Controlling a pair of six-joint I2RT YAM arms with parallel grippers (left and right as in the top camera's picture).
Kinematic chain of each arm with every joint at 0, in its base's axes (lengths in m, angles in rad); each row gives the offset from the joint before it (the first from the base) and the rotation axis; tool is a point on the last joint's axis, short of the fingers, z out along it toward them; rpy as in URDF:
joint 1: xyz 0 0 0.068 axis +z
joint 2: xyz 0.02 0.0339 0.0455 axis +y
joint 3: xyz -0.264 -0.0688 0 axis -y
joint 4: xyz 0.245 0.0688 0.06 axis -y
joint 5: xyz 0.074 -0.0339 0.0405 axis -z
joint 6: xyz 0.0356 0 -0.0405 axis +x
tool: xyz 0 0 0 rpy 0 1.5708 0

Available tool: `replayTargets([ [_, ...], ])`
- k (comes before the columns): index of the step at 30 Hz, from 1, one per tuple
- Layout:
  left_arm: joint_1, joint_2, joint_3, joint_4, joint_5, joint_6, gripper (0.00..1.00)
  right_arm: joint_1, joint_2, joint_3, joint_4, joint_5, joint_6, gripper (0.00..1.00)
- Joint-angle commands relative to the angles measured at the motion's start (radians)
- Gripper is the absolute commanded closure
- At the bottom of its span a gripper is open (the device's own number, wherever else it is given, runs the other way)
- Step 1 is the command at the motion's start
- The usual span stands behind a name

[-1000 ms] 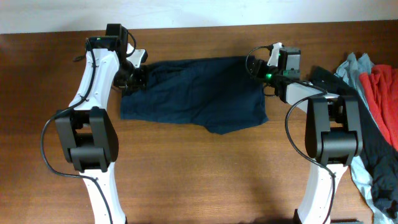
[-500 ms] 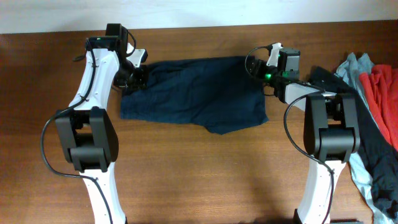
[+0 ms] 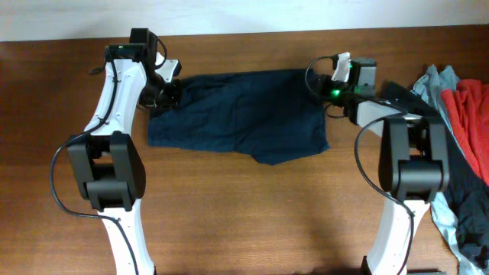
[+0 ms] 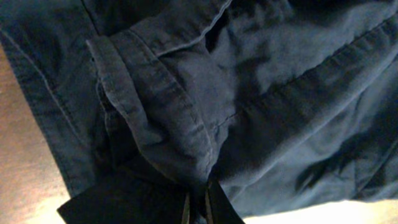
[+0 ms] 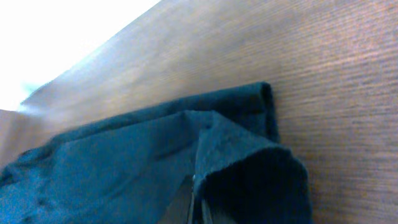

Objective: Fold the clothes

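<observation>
The clothes (image 3: 241, 114), a dark navy shorts-like garment, lie spread flat across the far middle of the table. My left gripper (image 3: 166, 93) is shut on the clothes at their far left corner; the left wrist view shows a bunched seam fold (image 4: 168, 118) pinched between my left gripper's (image 4: 198, 208) jaws. At the far right corner my right gripper (image 3: 327, 85) is shut on the clothes, and in the right wrist view the hem (image 5: 249, 149) curls up over the closed right gripper (image 5: 198, 208).
A heap of garments sits at the right table edge: a red one (image 3: 470, 114), a pale grey-blue one (image 3: 442, 80) and a dark one (image 3: 470, 183). Bare wooden table (image 3: 244, 214) lies in front of the clothes. The far table edge runs just behind both grippers.
My right gripper has closed on the far right corner of the clothes and its wrist has shifted slightly to the right. The left arm and the cloth have not moved.
</observation>
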Motion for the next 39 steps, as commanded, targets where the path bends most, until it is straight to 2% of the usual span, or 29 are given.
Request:
replayTargets([
  [1, 0.007, -0.027, 0.084, -0.047, -0.011, 0.017, 0.98, -0.023, -0.175, 0.02, -0.089, -0.08, 0.0, 0.96],
  [4, 0.007, -0.046, 0.167, -0.119, -0.068, 0.018, 0.97, -0.029, -0.302, 0.02, -0.255, -0.076, -0.058, 0.96],
  [9, 0.007, -0.073, 0.201, -0.2, -0.08, 0.04, 0.95, -0.029, -0.423, 0.02, -0.464, -0.06, -0.13, 0.96],
  [12, 0.007, -0.077, 0.201, -0.267, -0.087, 0.039, 0.91, -0.029, -0.462, 0.02, -0.575, -0.06, -0.132, 0.96],
  [21, 0.007, -0.077, 0.201, -0.463, -0.087, 0.039, 0.91, -0.028, -0.563, 0.02, -0.905, -0.062, -0.237, 0.96],
  [27, 0.006, -0.08, 0.2, -0.468, -0.074, 0.039, 0.92, -0.028, -0.657, 0.02, -1.18, -0.061, -0.303, 0.96],
  [29, 0.006, -0.088, 0.189, -0.468, -0.066, 0.039, 0.95, -0.027, -0.667, 0.02, -1.236, -0.061, -0.321, 0.96],
  [32, 0.006, -0.142, 0.101, -0.468, -0.071, 0.039, 0.96, -0.018, -0.674, 0.02, -1.358, -0.061, -0.376, 0.96],
  [35, 0.007, -0.245, -0.061, -0.468, -0.09, 0.039, 0.98, 0.036, -0.674, 0.02, -1.446, -0.06, -0.439, 0.96],
  [39, 0.007, -0.357, -0.238, -0.45, -0.09, 0.035, 0.98, 0.115, -0.674, 0.019, -1.493, -0.013, -0.445, 0.96],
])
